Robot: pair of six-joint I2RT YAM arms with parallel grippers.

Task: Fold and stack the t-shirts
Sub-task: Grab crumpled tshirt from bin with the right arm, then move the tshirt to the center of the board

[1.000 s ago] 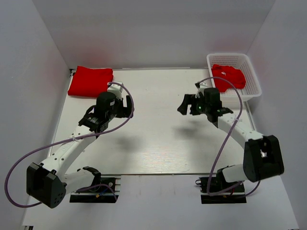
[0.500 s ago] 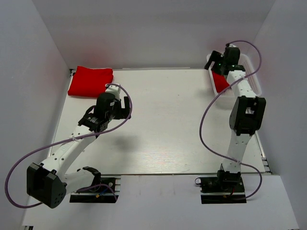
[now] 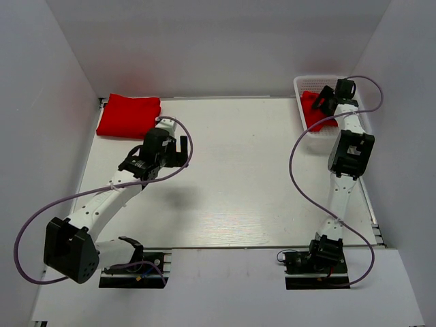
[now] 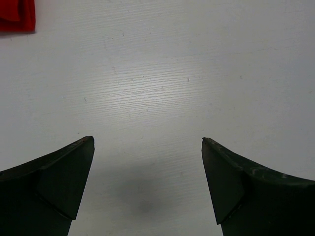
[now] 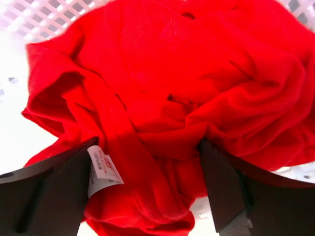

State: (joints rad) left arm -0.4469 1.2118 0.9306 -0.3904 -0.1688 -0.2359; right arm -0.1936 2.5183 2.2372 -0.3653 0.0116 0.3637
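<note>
Top external view: both arms stood over the white table [image 3: 231, 197], the left one bent toward the middle left, the right one stretched to the far right corner.
Folded t-shirt [image 3: 128, 114]: lay flat as a red rectangle at the far left corner of the table, well apart from both grippers; one corner of it showed at the upper left of the left wrist view [image 4: 17, 14].
Crumpled t-shirt [image 5: 162, 98]: sat bunched inside the basket [image 3: 325, 82], a white plastic mesh one at the far right corner.
Left gripper [image 4: 147, 142]: fingers released and spread wide, nothing between them, only bare tabletop below.
Right gripper [image 5: 147, 142]: down in the basket, fingers parted on either side of a bunch of red fabric, not clenched on it.
Neck tag [image 5: 103, 169]: white, just beside the right gripper's left finger.
</note>
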